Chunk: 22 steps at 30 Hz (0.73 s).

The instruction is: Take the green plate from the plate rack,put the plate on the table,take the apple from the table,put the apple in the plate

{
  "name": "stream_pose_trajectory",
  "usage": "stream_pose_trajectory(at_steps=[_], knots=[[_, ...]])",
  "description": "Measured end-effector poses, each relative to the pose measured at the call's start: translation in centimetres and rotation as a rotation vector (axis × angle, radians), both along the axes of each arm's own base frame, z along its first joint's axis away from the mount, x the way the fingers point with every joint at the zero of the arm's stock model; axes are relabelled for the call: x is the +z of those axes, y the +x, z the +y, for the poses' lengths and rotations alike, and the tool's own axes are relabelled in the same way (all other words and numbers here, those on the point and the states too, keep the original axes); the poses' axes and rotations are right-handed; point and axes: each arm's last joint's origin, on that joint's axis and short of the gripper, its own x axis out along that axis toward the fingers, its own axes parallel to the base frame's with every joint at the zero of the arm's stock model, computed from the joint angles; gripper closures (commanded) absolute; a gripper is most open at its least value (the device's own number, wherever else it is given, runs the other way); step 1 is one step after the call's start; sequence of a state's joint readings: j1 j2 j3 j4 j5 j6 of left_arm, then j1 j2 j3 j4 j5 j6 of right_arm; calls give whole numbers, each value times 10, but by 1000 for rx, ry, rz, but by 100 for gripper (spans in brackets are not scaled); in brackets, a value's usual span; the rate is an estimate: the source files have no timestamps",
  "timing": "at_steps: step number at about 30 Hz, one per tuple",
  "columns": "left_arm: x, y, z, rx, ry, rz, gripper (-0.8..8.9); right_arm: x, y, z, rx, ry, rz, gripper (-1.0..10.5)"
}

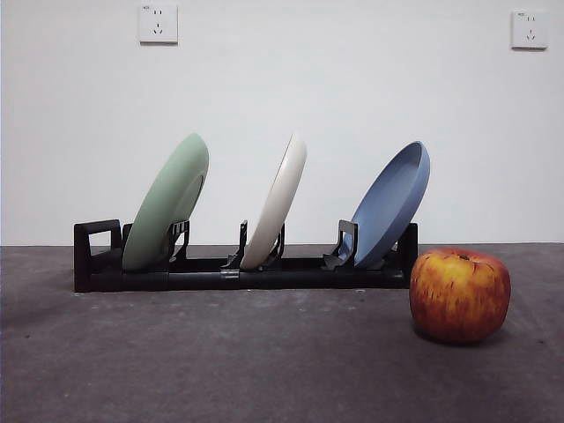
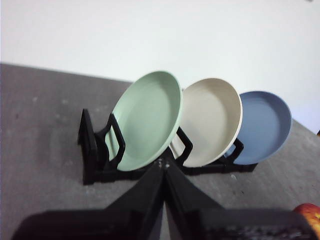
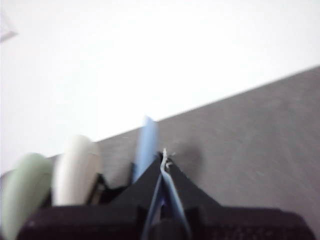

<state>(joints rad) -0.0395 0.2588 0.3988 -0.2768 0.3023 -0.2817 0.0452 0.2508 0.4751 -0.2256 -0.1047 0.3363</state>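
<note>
The green plate (image 1: 167, 211) stands tilted in the left slot of the black plate rack (image 1: 238, 269), beside the loop handle. It also shows in the left wrist view (image 2: 147, 120) and the right wrist view (image 3: 22, 192). The apple (image 1: 459, 294) sits on the table (image 1: 264, 370) to the right of the rack, near the front; a sliver shows in the left wrist view (image 2: 311, 215). My left gripper (image 2: 164, 165) is shut and empty, short of the rack (image 2: 97, 150). My right gripper (image 3: 164, 157) is shut and empty, off the rack's blue-plate end. Neither arm shows in the front view.
A cream-white plate (image 1: 278, 203) stands in the middle slot and a blue plate (image 1: 392, 207) in the right slot. A white wall with two sockets (image 1: 158, 23) is behind the table.
</note>
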Motion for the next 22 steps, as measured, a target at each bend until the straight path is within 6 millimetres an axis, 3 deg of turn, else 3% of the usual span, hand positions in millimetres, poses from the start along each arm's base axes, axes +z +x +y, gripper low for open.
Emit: stream_pose_trajectory(at_steps=[7,12,18,22], knots=[[62,12,-1,-24,0,125,818,80,26,8,245,4,77,957],[107,29,-4,-101,19,228,818,123,54,14,431,-5,211,957],[157,54,-7,-195,95,342,818,152,87,23,548,-72,413,946],[174,73,-11,-239,147,443,811,160,102,34,602,-140,508,941]])
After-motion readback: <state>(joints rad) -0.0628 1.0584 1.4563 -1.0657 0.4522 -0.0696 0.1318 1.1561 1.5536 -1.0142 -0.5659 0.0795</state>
